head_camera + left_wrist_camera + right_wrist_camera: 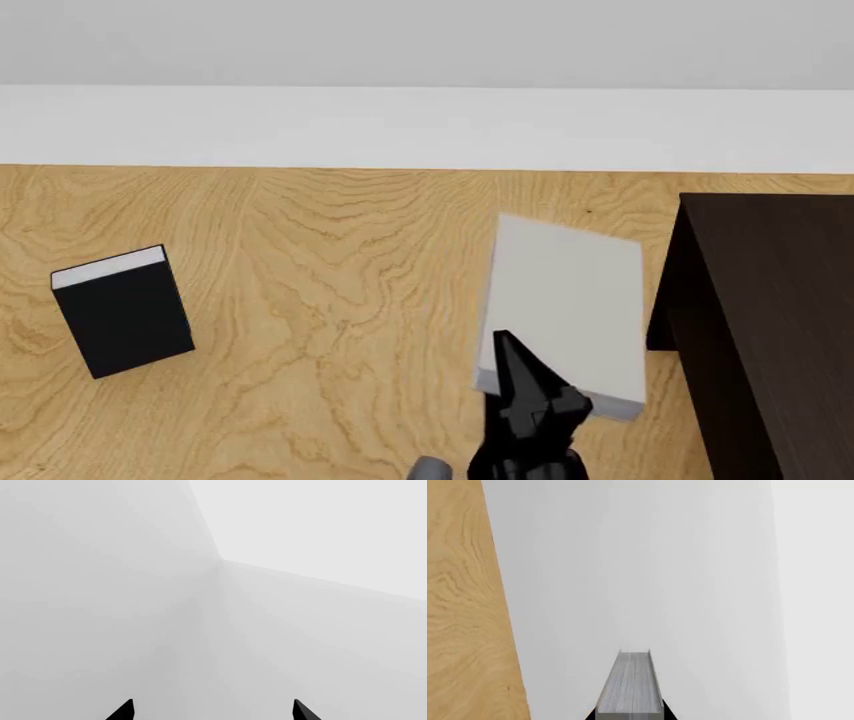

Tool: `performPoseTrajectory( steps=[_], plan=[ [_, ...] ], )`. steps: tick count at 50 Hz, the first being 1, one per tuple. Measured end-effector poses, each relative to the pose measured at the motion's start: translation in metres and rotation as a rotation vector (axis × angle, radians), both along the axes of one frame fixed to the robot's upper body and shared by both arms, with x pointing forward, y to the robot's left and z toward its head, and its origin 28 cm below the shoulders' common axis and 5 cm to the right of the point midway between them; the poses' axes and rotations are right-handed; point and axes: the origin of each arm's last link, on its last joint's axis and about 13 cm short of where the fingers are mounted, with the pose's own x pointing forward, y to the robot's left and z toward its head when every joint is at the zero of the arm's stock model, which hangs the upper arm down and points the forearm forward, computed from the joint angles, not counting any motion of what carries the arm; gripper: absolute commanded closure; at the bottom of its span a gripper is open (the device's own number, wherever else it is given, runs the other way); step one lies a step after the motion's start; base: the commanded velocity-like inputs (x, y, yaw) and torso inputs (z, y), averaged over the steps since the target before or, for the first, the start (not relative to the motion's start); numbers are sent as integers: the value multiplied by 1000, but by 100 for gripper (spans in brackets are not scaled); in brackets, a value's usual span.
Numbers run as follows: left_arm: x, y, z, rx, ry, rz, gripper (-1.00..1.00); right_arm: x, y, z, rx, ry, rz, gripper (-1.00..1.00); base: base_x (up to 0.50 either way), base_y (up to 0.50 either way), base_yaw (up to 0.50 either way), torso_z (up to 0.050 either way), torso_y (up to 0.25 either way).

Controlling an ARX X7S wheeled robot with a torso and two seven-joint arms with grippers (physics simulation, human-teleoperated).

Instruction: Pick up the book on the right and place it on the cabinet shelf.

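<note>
My right hand (531, 392) grips the book (567, 310) at its near edge, long axis near-far, cabinet (767, 320) immediately right.

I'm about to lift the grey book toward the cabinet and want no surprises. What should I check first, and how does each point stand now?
1. Right gripper at the grey book: ok, over its near left edge.
2. Jaws shut on the book: cannot tell; the right wrist view shows a page edge between them, contact unclear.
3. Black book out of the way: ok, far left on the table.
4. Cabinet beside the book: ok, its shelf is not visible.
5. Left gripper clear: ok, open, facing blank wall.
</note>
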Motion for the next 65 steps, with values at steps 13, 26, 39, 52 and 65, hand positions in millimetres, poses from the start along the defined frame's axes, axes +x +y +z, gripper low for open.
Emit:
performPoseTrajectory(
  steps=[13,26,39,52,65],
  plan=[
    [0,0,0,-2,-1,-4,-100,2,-6,-6,-66,31,-18,100,0,0,0,0,1],
    [1,0,0,-2,10,-8,-100,4,-13,-12,-106,35,-47,100,0,0,0,1,2],
    [2,0,0,2,19,-7,-100,5,-15,-13,-139,35,-65,100,0,0,0,0,2],
    [2,0,-1,4,23,-5,-100,4,-17,-14,-145,77,-55,100,0,0,0,0,2],
    [2,0,-1,6,25,-3,-100,6,-21,-15,-137,117,-66,100,0,0,0,1,2]
  ],
)
